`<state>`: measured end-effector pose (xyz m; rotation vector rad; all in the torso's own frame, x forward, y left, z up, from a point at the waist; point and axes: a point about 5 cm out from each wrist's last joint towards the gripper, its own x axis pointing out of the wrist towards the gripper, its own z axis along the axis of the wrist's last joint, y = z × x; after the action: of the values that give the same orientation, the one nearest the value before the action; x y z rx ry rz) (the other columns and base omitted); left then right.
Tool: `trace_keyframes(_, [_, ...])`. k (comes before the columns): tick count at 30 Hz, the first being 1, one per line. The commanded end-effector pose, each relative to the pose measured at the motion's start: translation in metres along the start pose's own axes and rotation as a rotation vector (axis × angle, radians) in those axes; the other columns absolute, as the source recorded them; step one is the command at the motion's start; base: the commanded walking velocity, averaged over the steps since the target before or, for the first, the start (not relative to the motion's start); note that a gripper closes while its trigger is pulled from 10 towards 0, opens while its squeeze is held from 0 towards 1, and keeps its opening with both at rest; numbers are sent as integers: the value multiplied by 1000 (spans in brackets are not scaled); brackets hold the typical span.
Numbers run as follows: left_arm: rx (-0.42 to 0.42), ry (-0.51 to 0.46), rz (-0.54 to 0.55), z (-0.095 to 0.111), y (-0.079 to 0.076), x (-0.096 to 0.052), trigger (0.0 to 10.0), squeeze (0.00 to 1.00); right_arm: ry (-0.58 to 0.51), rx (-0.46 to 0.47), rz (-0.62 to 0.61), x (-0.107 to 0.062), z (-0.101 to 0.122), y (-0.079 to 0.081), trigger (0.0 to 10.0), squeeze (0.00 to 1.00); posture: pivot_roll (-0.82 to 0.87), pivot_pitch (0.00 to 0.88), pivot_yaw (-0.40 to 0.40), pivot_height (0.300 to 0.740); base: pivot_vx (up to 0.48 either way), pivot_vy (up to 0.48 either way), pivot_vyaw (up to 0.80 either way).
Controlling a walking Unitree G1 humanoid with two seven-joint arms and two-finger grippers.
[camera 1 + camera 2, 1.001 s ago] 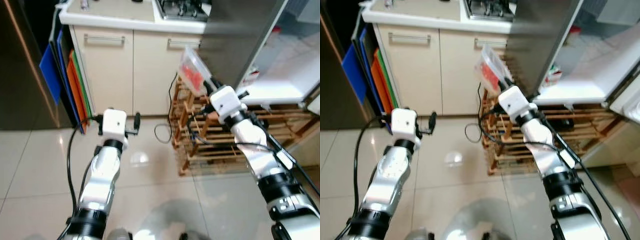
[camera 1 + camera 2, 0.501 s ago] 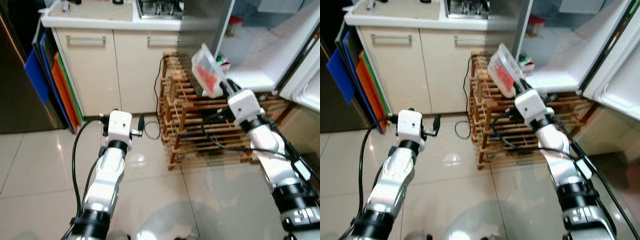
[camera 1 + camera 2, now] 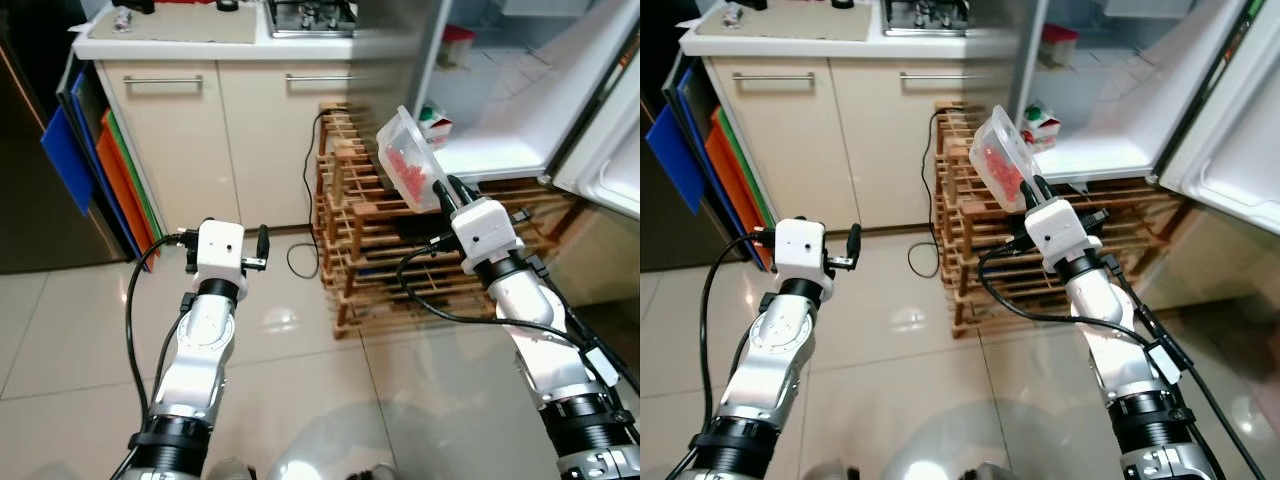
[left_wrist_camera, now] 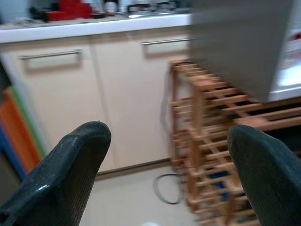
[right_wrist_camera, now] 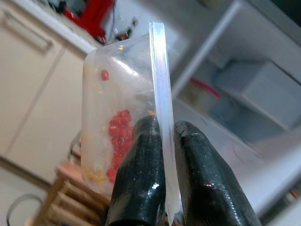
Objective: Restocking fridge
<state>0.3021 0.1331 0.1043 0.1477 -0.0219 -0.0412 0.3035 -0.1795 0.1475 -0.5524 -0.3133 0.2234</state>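
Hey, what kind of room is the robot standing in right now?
Most likely a home kitchen. A gas hob sits in a counter over cream cabinets, an open fridge stands beside a wooden rack, and the right end effector holds a clear food container.

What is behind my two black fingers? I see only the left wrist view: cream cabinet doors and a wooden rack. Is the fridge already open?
Observer: Yes. The white fridge door stands open on the robot's right, past the slatted wooden rack.
Operator: Does the other arm carry something?
Observer: The right end effector is shut on the rim of a clear plastic container with red pieces inside, held up in front of the open fridge.
Operator: And is my left end effector holding anything?
Observer: No. The left end effector is open with nothing between its fingers, high over the glossy tiled floor.
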Motion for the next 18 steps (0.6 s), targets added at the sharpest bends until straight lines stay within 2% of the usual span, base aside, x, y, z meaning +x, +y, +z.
trace_keyframes(1, [12, 14, 15, -1, 4, 1, 10000, 0, -44, -3, -19, 4, 10, -7, 0, 0, 89, 36, -31, 732, 0, -461, 0])
trace_keyframes(14, [16, 21, 30, -2, 8, 8, 10000, 0, -47, 1, 0, -9, 12, -8, 0, 0, 82, 35, -24, 732, 0, -455, 0])
trace_keyframes(16, [16, 19, 42, -1, 11, 9, 10000, 0, -76, -39, 46, -13, 16, -7, 0, 0, 80, 35, -24, 732, 246, -313, 0])
trace_keyframes(18, [16, 18, 51, 0, 15, 12, 10000, 0, -95, -91, 102, -26, 15, -8, 0, 0, 77, 35, -23, 732, 0, 0, 0])
